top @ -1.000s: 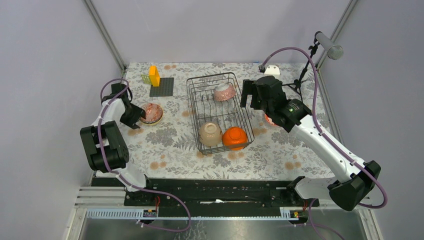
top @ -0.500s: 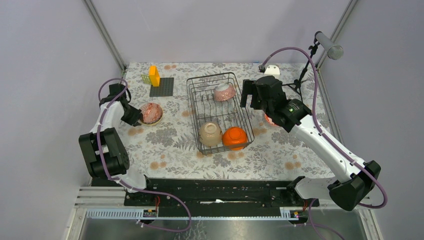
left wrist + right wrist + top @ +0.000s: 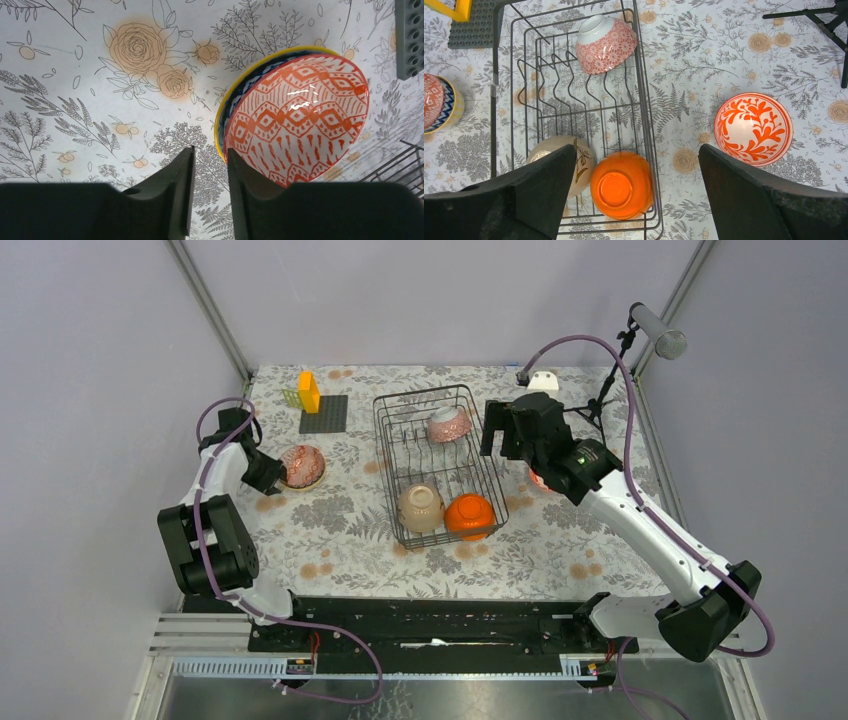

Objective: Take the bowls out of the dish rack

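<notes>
The black wire dish rack (image 3: 388, 465) stands mid-table. It holds a pink bowl (image 3: 447, 424) at the far end, and a beige bowl (image 3: 420, 507) and an overturned orange bowl (image 3: 469, 516) at the near end. My right gripper (image 3: 636, 148) hovers open over the rack's right rim (image 3: 642, 100). A red-and-white bowl (image 3: 754, 128) sits on the cloth to the right of the rack. On the left, a red-patterned bowl (image 3: 300, 115) is nested in a blue-and-yellow bowl (image 3: 235, 97). My left gripper (image 3: 210, 150) is beside their rim, jaws a narrow gap apart with nothing between.
A black square mat (image 3: 324, 413) with a yellow block (image 3: 308, 392) lies at the back left. A black stand (image 3: 605, 390) is at the back right. Frame posts rise at the table's far corners.
My left gripper's jaws have narrowed and the left arm has shifted slightly by the stacked bowls. The right arm and the bowls in the rack have not moved.
</notes>
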